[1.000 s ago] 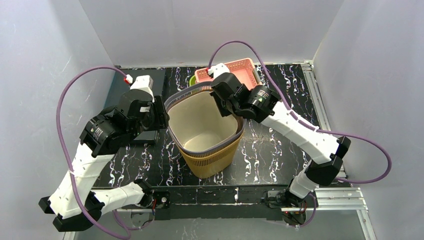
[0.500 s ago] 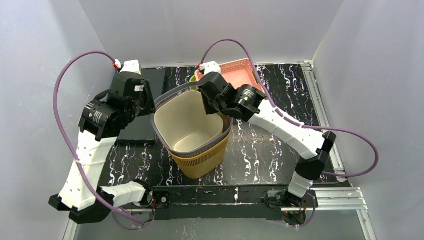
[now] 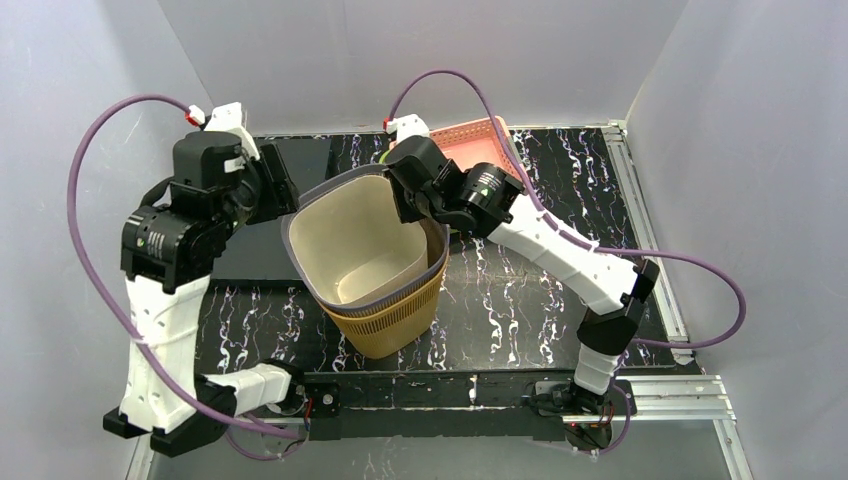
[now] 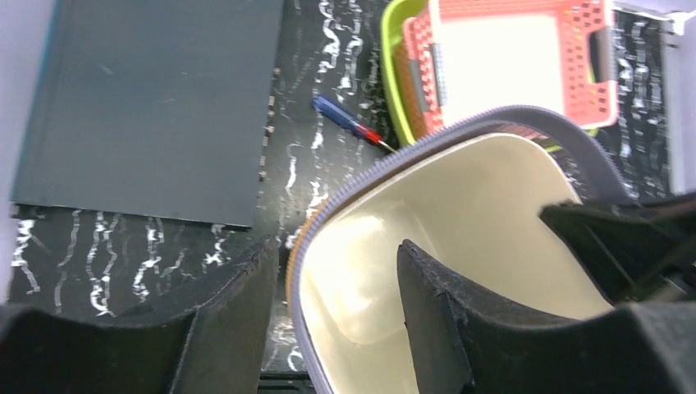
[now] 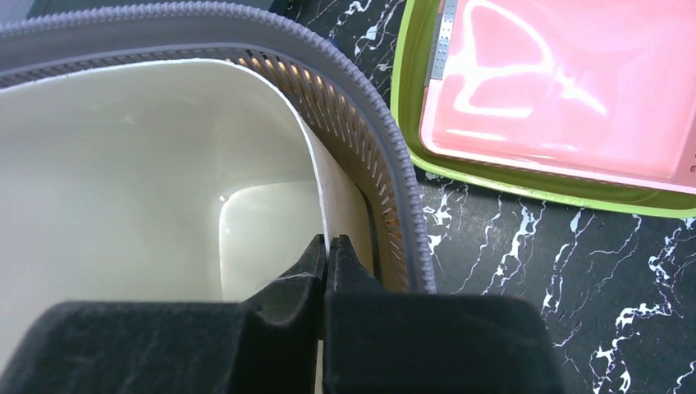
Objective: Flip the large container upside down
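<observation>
The large container (image 3: 385, 320) is a tan perforated basket with a grey rim and a cream liner, standing mouth up and tilted near the table's middle. My right gripper (image 3: 415, 205) reaches in over its far right rim. In the right wrist view that gripper (image 5: 328, 242) is shut on the thin cream wall of the container (image 5: 123, 164). My left gripper (image 3: 285, 205) sits at the left rim. In the left wrist view it (image 4: 336, 246) is open and just clear of the container's rim (image 4: 476, 205), not around it.
A pink basket (image 3: 470, 145) rests in a green tray (image 3: 385, 158) at the back, just behind the container. A dark grey board (image 4: 148, 107) lies at the left. A blue and red pen (image 4: 349, 123) lies between the board and the tray.
The container has shifted left and tipped further, carried by the right gripper. The left arm has swung up and to the left with the rim, and its jaws closed slightly, then widened.
</observation>
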`<action>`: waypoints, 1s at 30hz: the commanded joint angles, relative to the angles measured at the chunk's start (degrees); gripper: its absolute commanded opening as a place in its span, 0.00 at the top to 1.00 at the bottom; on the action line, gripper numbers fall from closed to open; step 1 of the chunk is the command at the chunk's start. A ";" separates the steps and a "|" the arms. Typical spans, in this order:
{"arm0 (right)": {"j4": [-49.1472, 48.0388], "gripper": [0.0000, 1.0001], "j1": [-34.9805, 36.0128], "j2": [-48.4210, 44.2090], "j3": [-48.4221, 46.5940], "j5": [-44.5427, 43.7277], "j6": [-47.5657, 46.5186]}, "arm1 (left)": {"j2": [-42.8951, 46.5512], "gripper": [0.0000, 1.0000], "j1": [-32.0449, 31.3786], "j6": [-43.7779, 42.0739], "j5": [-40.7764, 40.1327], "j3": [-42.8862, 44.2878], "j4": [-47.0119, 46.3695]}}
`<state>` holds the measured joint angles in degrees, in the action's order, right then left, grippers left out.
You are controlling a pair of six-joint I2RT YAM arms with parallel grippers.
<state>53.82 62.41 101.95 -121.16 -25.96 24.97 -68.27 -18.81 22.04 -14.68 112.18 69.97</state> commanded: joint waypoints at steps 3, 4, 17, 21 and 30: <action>-8.08 0.99 0.43 -5.75 -2.23 -0.99 1.68 | 3.79 0.42 0.40 2.74 10.65 -0.77 1.04; -8.01 0.99 0.43 -6.29 -2.16 -2.11 1.54 | 4.29 0.41 0.40 3.13 11.33 -0.97 1.00; -11.07 0.99 0.43 -10.42 -0.61 -7.38 2.02 | 6.98 0.31 0.41 4.50 14.26 -0.79 2.46; -12.06 0.99 0.42 -11.18 -0.26 -8.32 2.28 | 7.12 0.34 0.36 4.46 18.86 -0.79 3.43; -12.25 0.99 0.43 -10.32 -1.97 -7.51 2.54 | 3.69 0.45 0.35 5.57 26.34 1.92 12.21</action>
<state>51.18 63.02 93.93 -120.49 -30.57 25.10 -63.24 -18.81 27.57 8.32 112.84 75.90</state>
